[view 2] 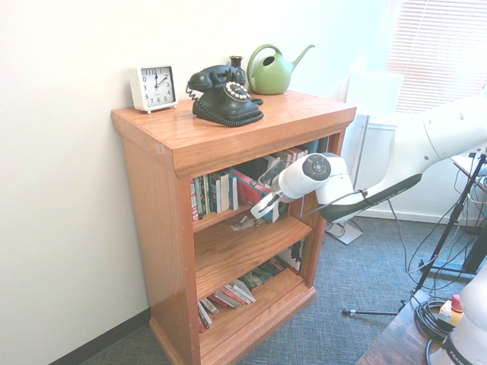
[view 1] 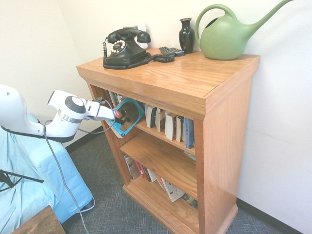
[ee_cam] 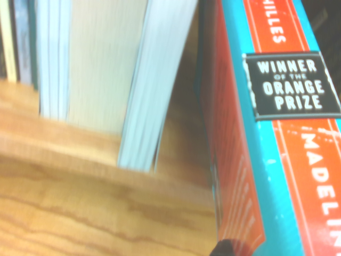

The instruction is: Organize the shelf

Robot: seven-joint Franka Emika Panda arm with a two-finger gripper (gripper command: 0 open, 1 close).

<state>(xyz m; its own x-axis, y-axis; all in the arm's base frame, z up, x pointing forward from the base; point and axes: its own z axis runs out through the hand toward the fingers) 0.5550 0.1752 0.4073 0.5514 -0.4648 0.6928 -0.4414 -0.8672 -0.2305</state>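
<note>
Closest to the lens, the gripper (view 1: 117, 115) has its jaws clamped on a teal-and-orange book (view 1: 127, 116), tilted at the mouth of the top tier of the shelf (view 1: 229, 122). Farther in, upright books (view 1: 168, 125) stand in a row. Judging by looks, the paperback is light but flexible with a slick cover; holding near the spine seems safest. Farthest, a black telephone (view 1: 125, 48) and green watering can (view 1: 225, 34) sit on top.

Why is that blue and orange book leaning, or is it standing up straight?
Tilted. The blue and orange book slants at the top shelf's front edge, held by the shut gripper.
</note>
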